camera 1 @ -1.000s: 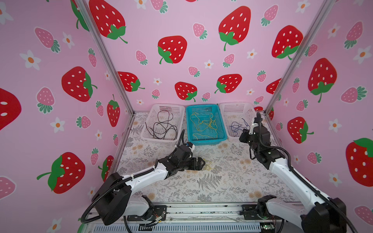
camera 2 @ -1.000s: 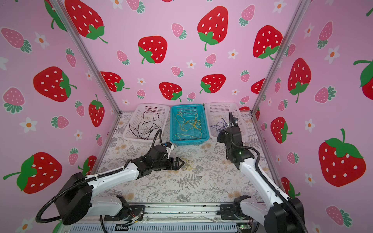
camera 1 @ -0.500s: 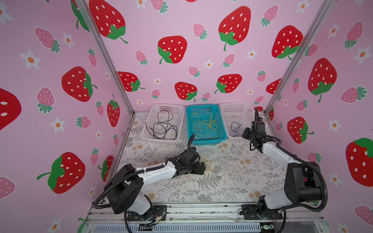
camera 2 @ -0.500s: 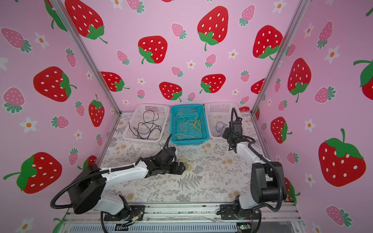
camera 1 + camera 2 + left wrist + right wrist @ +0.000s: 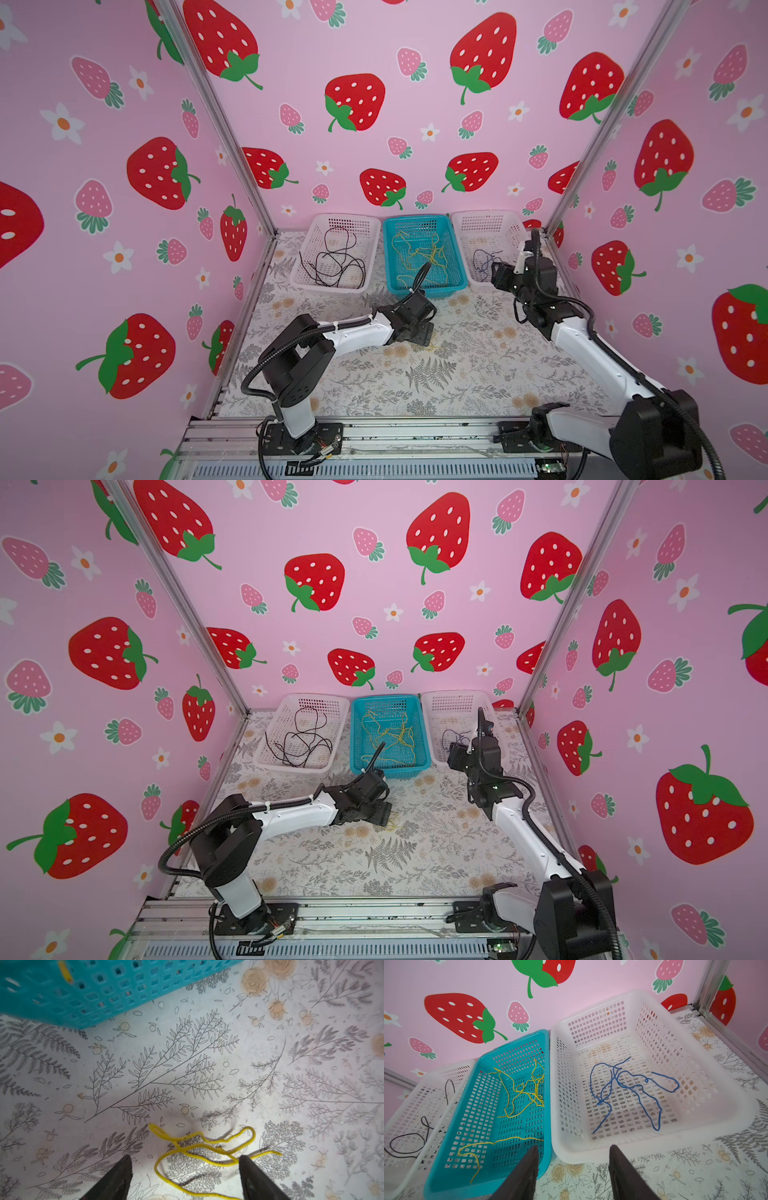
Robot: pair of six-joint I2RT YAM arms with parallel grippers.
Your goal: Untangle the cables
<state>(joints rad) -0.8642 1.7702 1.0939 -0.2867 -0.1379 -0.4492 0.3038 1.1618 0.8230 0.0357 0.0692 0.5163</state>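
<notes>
Floral desk (image 5: 187, 1053), nothing gripped.
Yellow cable (image 5: 197, 1144) is straddled by wide-open left tool (image 5: 184, 1157), long axis finger-to-finger; right tool (image 5: 573, 1147) half open.

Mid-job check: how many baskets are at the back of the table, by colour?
White baskets: 2
Teal basket: 1
Total: 3
</notes>
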